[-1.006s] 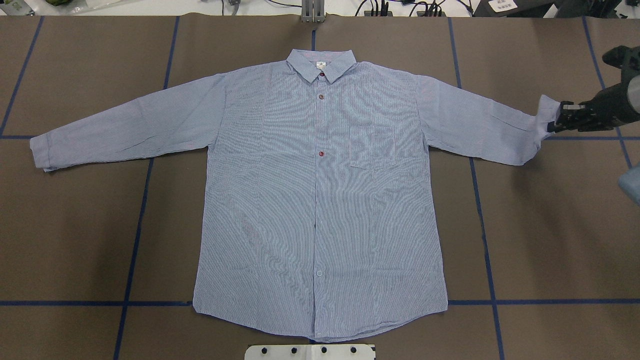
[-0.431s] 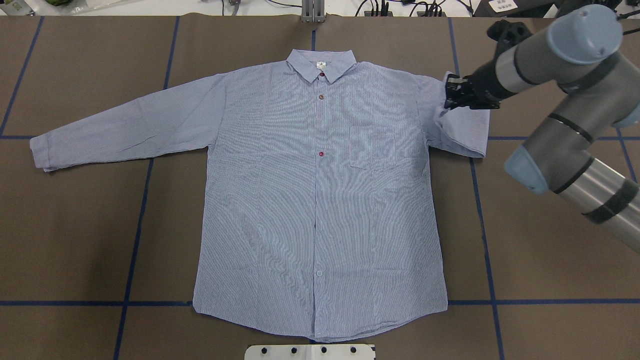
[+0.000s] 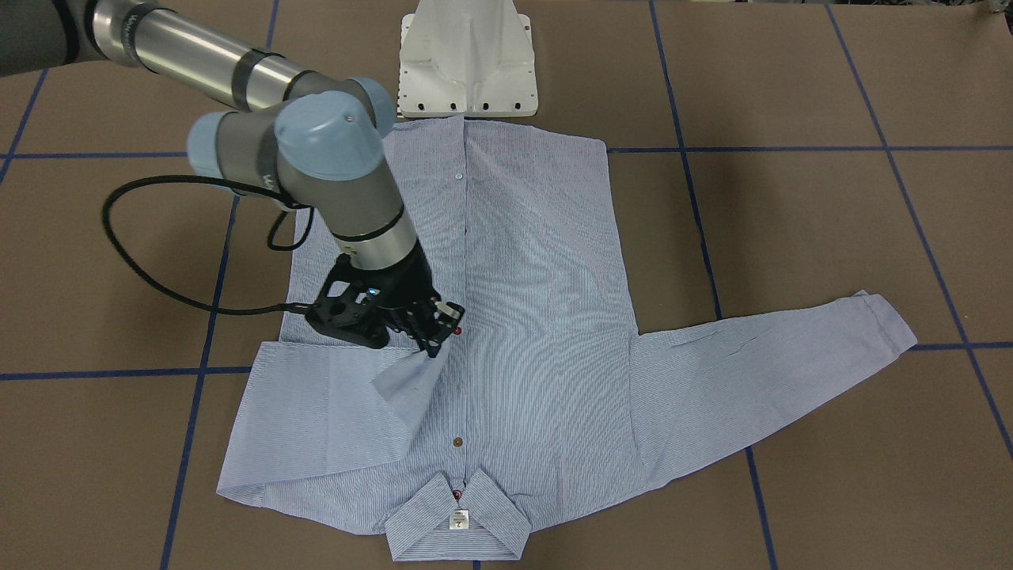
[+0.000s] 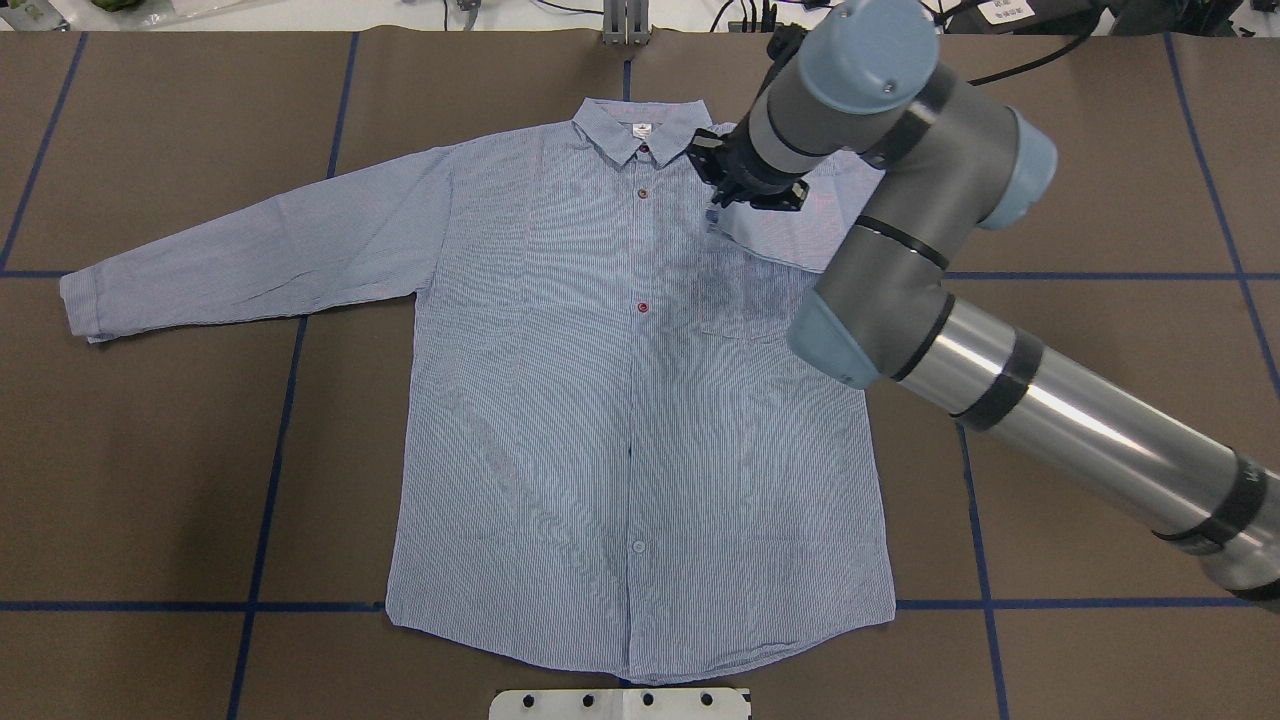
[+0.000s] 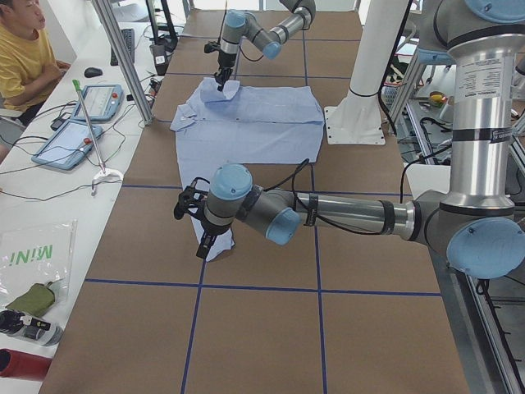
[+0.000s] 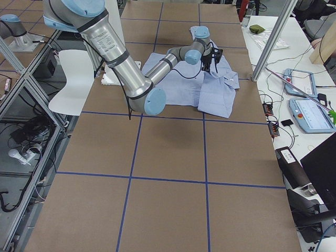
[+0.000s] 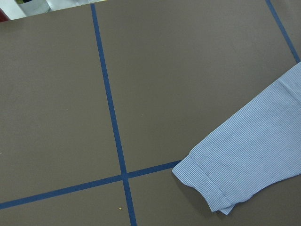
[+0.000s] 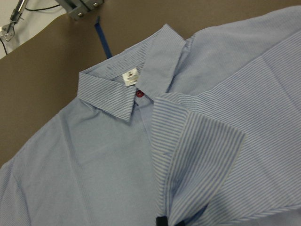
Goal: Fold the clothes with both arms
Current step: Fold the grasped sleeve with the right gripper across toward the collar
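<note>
Our right gripper (image 3: 434,347) pinches one sleeve cuff (image 8: 197,141) of the striped shirt (image 4: 620,420).
The light blue-and-white shirt lies flat, buttons up, on the brown table (image 4: 150,480), that sleeve folded over its chest. We cannot tell if our left gripper (image 5: 203,246), by the other cuff (image 7: 207,183), is open.

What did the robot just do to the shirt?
The right pincer, shut on the cuff, carried that sleeve inward over the shirt, up beside the collar, so it lies doubled over. The other sleeve and the rest of the shirt stayed flat.
</note>
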